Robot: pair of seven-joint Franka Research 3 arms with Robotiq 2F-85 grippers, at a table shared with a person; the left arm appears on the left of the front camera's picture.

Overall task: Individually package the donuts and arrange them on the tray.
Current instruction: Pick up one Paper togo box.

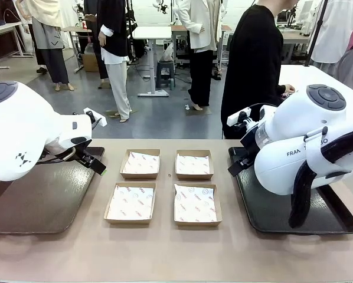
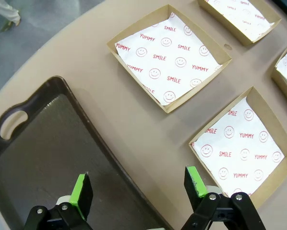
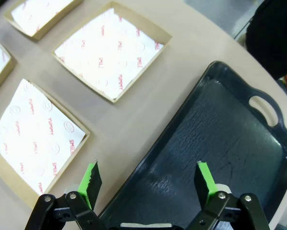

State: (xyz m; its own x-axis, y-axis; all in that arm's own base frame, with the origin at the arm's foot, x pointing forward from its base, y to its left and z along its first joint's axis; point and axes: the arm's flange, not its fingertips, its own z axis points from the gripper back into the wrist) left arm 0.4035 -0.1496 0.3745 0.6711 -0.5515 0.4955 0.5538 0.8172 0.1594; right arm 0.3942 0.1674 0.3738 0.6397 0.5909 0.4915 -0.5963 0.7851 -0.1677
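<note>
- worktop [image 1: 164, 253]: we list a left tray [image 2: 47, 143] and a right tray [image 3: 220, 134], one at either end.
- four paper-lined boxes [image 1: 129, 221]: a two-by-two block between the trays, paper alone inside.
- left hand [image 2: 136, 182]: fingers spread, gripping nothing, over the left tray's inner edge; boxes just inward.
- right hand [image 3: 147, 172]: spread likewise, mirrored over the right tray; we judge neither nearer.
- donuts: we cannot tell where they lie.
</note>
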